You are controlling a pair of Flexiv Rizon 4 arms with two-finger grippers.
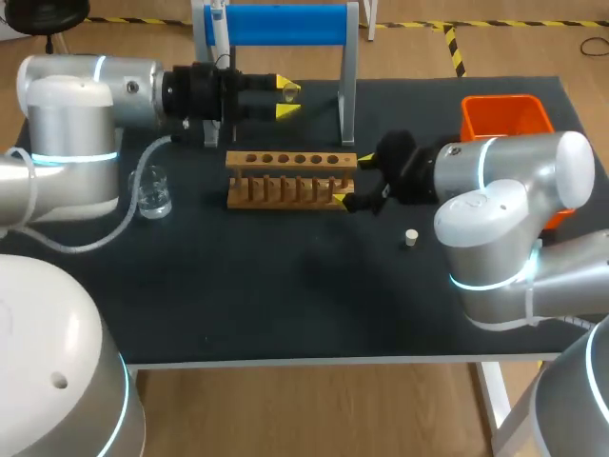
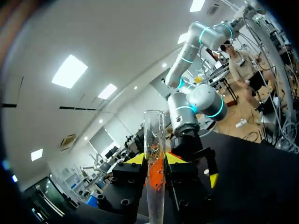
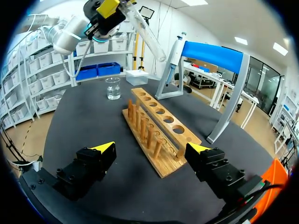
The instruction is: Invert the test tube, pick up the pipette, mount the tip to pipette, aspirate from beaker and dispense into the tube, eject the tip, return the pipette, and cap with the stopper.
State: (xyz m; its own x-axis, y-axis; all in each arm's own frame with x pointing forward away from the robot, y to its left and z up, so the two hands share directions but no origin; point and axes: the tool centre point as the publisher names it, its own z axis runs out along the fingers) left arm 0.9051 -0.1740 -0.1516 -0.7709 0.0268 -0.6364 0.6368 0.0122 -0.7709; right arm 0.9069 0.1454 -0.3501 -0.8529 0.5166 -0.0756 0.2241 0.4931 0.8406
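My left gripper hangs above the table behind the wooden rack, shut on a clear glass test tube. In the left wrist view the test tube runs up between the yellow-tipped fingers. From the right wrist view the tube is held tilted, high above the rack. My right gripper stands open at the rack's right end, with nothing held. The pipette hangs on the blue-barred stand. The beaker stands left of the rack. A small pale stopper lies to the right.
An orange bin sits at the back right, partly behind my right arm. The stand's grey post rises just behind the rack's right end. A clear hose loops from the left arm near the beaker.
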